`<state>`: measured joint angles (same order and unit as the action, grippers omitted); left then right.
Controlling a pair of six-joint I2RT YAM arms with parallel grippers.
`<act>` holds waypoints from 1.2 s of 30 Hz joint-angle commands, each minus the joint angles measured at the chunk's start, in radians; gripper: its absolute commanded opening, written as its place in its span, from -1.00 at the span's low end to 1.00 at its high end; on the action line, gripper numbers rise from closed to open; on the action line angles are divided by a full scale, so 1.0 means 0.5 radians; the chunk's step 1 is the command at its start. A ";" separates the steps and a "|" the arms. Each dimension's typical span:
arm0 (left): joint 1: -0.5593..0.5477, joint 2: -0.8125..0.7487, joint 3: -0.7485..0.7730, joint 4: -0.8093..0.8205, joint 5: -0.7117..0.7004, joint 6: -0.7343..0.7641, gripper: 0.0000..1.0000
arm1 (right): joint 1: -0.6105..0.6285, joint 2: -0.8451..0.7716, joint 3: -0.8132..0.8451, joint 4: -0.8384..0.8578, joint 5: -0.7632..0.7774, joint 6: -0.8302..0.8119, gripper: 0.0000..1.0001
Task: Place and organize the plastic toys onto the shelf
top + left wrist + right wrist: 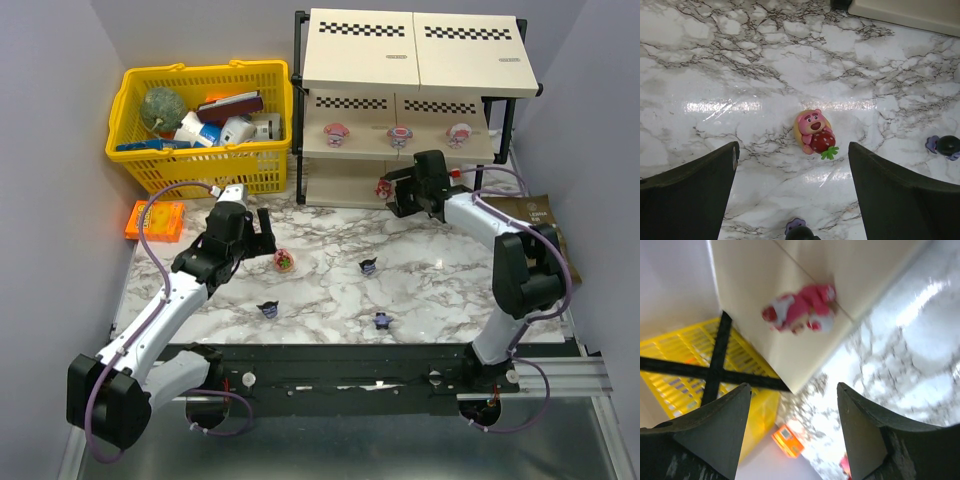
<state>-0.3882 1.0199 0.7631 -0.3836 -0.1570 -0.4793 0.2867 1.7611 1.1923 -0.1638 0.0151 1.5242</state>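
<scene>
A white bench [450,285] with grey marble veining lies between pale grey walls. At its back stand a yellow plastic mesh basket [200,170] and the three-tier shelf [415,60] of beige boards, black metal posts and checkered edge strips.

A glossy red-pink plastic bear figurine [815,134] lies on its back on the bench ahead of the left hand [792,160]. It sits right of centre, ahead of the gap between the dark fingers [690,190], which are spread wide with nothing in them. Its long axis runs with the head away from the hand and the green leaf tip toward it, slightly slanted, so the fingers would close across its rounded sides. In the overhead view the left hand is much the nearer of the two to it.

The right hand [398,192] is at the shelf's bottom board, its fingers partly apart and empty. A second red-pink figurine [800,309] rests on that board just beyond the fingertips, blurred in the wrist view. Three pink-and-white figurines [400,134] stand in a row on the middle board. Three dark purple pointed-ear figurines [368,266] lie scattered on the bench between the arms.

The toys look small, smooth and hard, so an off-centre pinch would probably squirt one sideways.
</scene>
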 commanded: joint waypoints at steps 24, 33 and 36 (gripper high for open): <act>0.009 -0.484 -0.078 -0.270 -0.404 -0.035 0.98 | 1.163 0.282 0.361 -0.200 -0.002 0.296 0.47; 0.012 -0.598 -0.112 -0.270 -0.395 -0.042 0.97 | 1.218 0.472 0.487 -0.270 0.013 0.314 0.45; 0.009 -0.589 -0.112 -0.267 -0.386 -0.038 0.98 | 1.237 0.503 0.518 -0.307 -0.012 0.323 0.45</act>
<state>-0.3878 0.7322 0.7216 -0.5144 -0.3233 -0.4915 0.8848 1.9892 1.4071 -0.2829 0.0162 1.6623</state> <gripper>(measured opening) 0.988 0.726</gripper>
